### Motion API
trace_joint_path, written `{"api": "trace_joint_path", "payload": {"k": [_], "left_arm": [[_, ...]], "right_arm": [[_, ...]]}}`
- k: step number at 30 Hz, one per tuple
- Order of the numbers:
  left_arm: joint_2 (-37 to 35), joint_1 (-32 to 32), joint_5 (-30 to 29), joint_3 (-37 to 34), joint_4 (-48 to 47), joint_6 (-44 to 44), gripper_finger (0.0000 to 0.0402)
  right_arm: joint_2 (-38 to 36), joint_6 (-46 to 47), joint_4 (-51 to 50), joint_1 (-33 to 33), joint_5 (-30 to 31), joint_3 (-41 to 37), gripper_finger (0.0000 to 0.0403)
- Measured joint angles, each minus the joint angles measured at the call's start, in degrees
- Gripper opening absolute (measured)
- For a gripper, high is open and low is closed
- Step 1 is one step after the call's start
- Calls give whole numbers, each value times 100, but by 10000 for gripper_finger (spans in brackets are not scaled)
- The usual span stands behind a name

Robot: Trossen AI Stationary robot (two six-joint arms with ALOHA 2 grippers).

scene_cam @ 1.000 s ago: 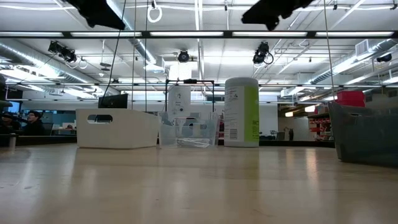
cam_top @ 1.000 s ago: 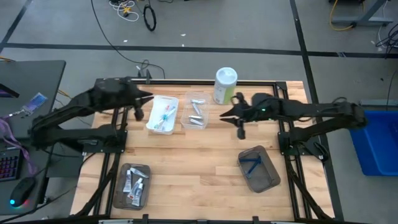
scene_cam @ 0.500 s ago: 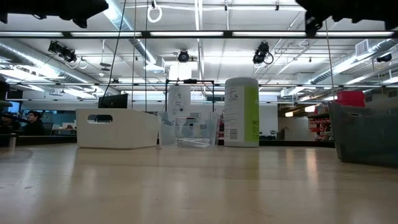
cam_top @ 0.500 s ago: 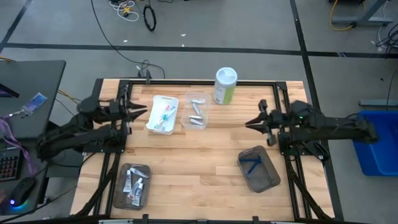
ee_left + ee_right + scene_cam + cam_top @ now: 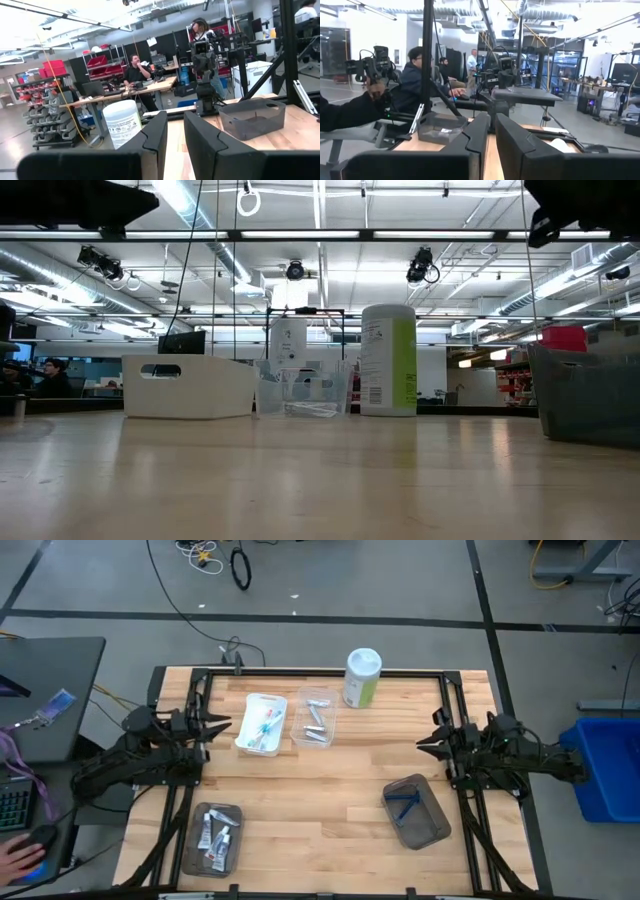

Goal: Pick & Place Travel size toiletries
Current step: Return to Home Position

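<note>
In the high view, slim toothbrushes (image 5: 263, 724) lie in a white tray (image 5: 250, 703) and small silvery nail clippers (image 5: 314, 722) in a clear tray (image 5: 318, 694). White tubes (image 5: 213, 832) lie in a grey tray (image 5: 197, 860) near the front left. Two dark blue razors lie in a grey tray (image 5: 432, 830) near the front right. My left gripper (image 5: 222, 725) (image 5: 175, 117) is at the table's left side, shut and empty. My right gripper (image 5: 420, 743) (image 5: 493, 120) is at the right side, also shut and empty.
A tall green-and-white canister (image 5: 362, 677) (image 5: 389, 360) stands at the far edge, beside the clear tray. Bare wood lies between the trays in the table's middle. A dark frame (image 5: 320, 671) runs around the table. People sit at desks beyond the table.
Both arms have drawn back from the trays at the far middle. My left gripper moved toward the table's left edge and my right gripper toward the right edge. Neither carried anything. The trays and their contents have stayed where they were.
</note>
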Motion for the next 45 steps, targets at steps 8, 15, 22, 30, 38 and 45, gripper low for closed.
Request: {"api": "trace_joint_path", "payload": {"k": [8, 15, 22, 30, 38, 45], "left_arm": [[2, 2, -5, -184, 135, -29, 73], [11, 2, 160, -926, 1081, -4, 73], [13, 2, 191, -1610, 2010, -62, 73], [15, 2, 203, -1707, 2038, -37, 73], [15, 2, 187, -1707, 1899, -285, 73], [15, 2, 183, -1707, 1895, -850, 73]], "right_arm": [[-533, 63, 16, 0, -7, -564, 43], [-585, 177, 249, 4, -11, -969, 43], [-587, 312, 482, 4, -11, -1247, 41], [-587, 253, 616, 4, 36, -1266, 39], [-587, 257, 522, 4, 817, -1266, 39], [-587, 257, 523, 5, 836, -1266, 39]]}}
